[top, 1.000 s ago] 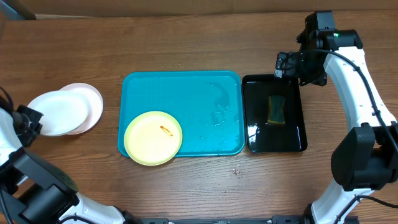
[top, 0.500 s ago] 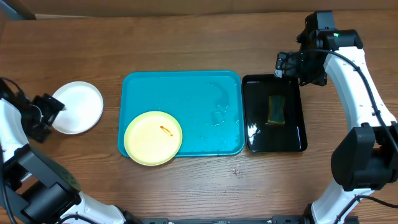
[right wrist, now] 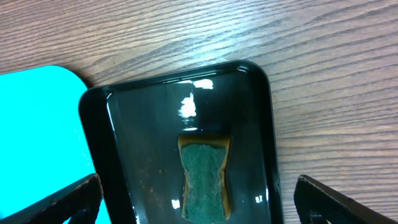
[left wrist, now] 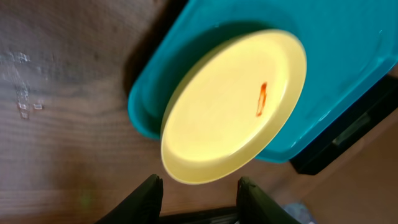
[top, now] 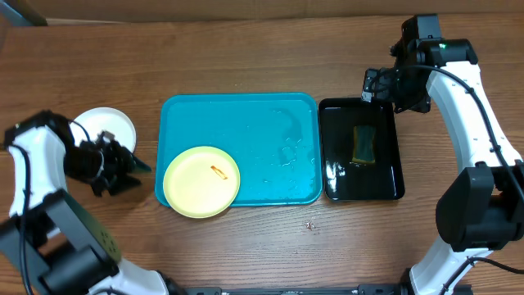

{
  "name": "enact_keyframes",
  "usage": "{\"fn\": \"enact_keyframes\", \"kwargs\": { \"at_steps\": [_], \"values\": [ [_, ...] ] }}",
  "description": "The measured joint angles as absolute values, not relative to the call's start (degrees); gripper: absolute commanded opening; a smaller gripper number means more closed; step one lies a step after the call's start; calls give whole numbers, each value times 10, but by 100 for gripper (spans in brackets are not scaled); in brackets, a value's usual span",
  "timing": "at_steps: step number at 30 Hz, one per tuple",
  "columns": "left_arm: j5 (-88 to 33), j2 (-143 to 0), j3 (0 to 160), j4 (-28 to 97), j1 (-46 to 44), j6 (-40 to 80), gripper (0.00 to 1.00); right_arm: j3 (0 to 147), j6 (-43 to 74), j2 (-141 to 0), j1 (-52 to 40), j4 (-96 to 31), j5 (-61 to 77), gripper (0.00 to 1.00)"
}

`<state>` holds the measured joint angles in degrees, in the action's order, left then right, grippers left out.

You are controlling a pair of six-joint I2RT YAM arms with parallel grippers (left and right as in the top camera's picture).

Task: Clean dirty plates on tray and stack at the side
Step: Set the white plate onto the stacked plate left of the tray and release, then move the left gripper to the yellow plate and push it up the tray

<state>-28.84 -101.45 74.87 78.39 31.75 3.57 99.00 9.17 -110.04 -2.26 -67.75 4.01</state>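
A pale yellow-green plate (top: 201, 182) with an orange smear lies in the front-left corner of the turquoise tray (top: 246, 123). White plates (top: 112, 123) sit stacked on the table left of the tray; I cannot tell how many. My left gripper (top: 135, 164) is open and empty, just left of the tray and pointing at it. In the left wrist view its fingers (left wrist: 200, 190) sit just short of the yellow-green plate (left wrist: 236, 106) and the tray (left wrist: 348, 37). My right gripper (top: 372, 86) is open and empty above the far end of the black tray.
A narrow black tray (top: 364, 180) stands right of the turquoise tray and holds a green sponge (top: 363, 144). The right wrist view shows the sponge (right wrist: 204, 177) in wet black tray (right wrist: 124, 124) between the open fingers (right wrist: 199, 190). Water drops lie on the turquoise tray.
My left gripper set the white plate it held onto the other white plate at the left, let go, and swung right toward the tray. The right arm has not moved.
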Motion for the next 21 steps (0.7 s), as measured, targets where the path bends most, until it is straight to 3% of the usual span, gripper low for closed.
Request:
{"fn": "enact_keyframes", "kwargs": {
  "at_steps": [6,15,17,18,20,21],
  "values": [
    [-270,-871,668,773,317,31,47,990,92,-1100,-23,-677,41,100],
    [-144,-714,658,750,269,119,53,990,91,-1100,-23,-677,40,100],
    [-135,-703,648,737,253,136,59,990,92,-1100,-23,-677,40,100],
    [-134,-702,642,731,249,140,56,990,92,-1100,-23,-677,40,100],
    [-137,-702,620,702,240,151,30,990,92,-1100,-22,-677,40,100],
    [-141,-702,606,687,238,154,23,990,92,-1100,-23,-677,40,100]
  ]
}}
